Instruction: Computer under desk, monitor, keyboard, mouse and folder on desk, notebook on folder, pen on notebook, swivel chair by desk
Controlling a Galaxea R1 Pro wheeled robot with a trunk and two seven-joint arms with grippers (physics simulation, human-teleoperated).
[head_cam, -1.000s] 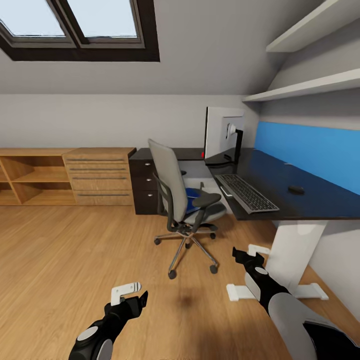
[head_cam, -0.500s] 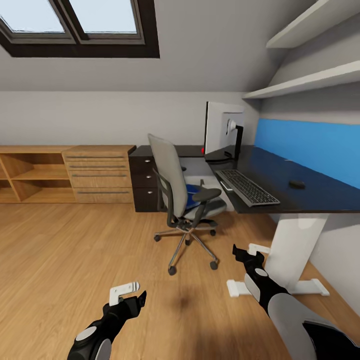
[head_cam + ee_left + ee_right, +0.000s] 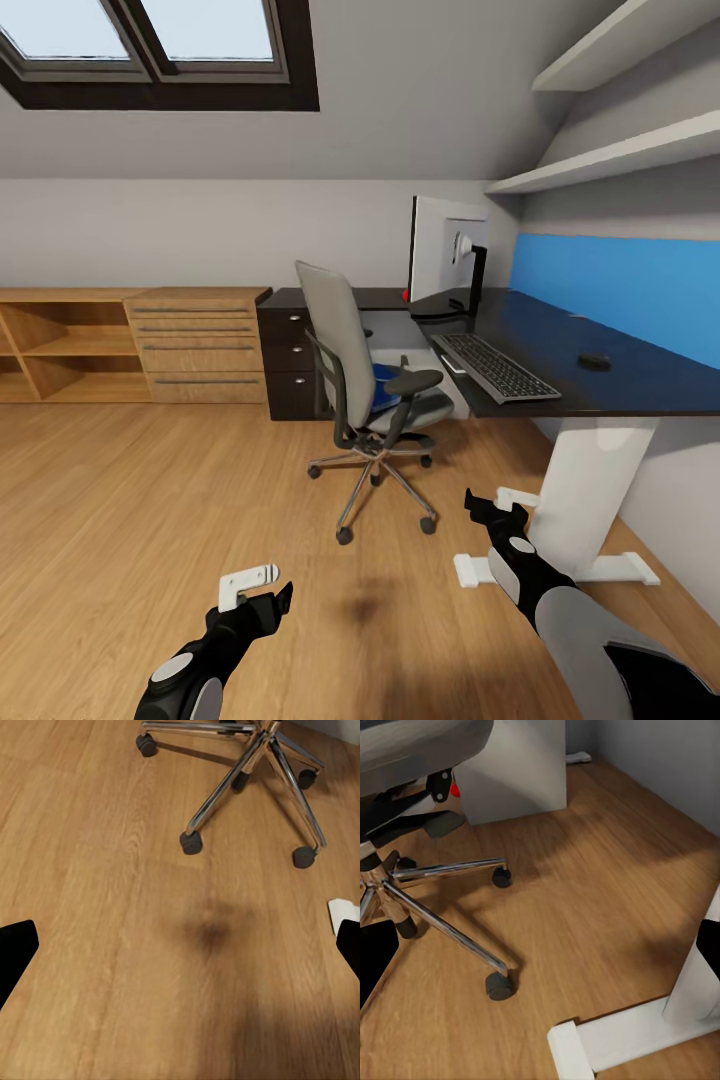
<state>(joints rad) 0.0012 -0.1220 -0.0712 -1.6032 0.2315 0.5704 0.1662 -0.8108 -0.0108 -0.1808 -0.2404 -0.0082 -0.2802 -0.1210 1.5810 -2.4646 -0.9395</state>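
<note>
Desk (image 3: 640,385) noted ahead and to the right of both arms, glossy black top on a white leg. Across the last second the whole head view has shifted slightly; desk and chair sit a little higher and nearer in frame, so the camera is judged to have moved, probably the base closing in, not the furniture.

Swivel chair (image 3: 365,385) seen ahead, between the two grippers and beyond them, its back turned toward the robot, close to the desk edge. Computer (image 3: 514,772) seen under the desk past the chair base in the right wrist view.

Monitor (image 3: 445,258) stands on the desk's far end. Keyboard (image 3: 495,367) lies in front of it. Folder (image 3: 385,390) glimpsed as blue on the chair seat, not yet moved. Mouse (image 3: 594,361) lies on the desk, well apart from the keyboard.

Left gripper (image 3: 258,590) and right gripper (image 3: 497,510) are held low over bare floor, fingers spread, nothing held.

Judgement: approach phase; the folder pickup looks like the next reachable step.
</note>
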